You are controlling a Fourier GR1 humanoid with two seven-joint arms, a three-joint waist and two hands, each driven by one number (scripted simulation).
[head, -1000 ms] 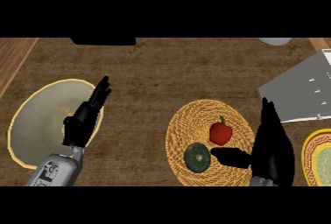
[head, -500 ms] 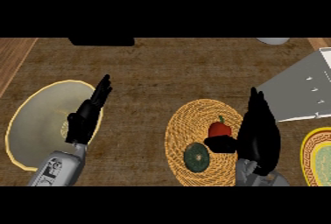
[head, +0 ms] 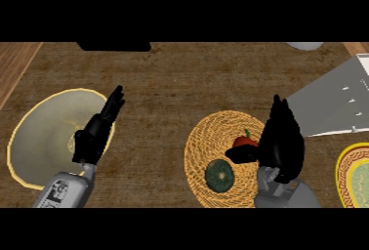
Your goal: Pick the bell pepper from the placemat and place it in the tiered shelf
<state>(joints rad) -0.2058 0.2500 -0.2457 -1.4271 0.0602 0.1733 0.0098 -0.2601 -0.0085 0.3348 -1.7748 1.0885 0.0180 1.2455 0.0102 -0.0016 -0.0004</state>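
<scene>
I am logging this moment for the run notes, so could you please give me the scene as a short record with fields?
target: red bell pepper on the woven placemat
also on placemat: dark green round vegetable
right hand: over the placemat's right side, thumb above the pepper, partly hiding it
left hand: open, over the pale plate
shelf: grey, at the right edge
far right: patterned plate

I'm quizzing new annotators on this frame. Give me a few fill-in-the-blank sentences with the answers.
1. The red bell pepper lies on the woven ____.
2. The hand beside the pepper is the robot's ____ hand.
3. The left hand shows over a pale ____.
4. The round green vegetable shares the mat with the ____.

Missing words: placemat; right; plate; pepper
</scene>
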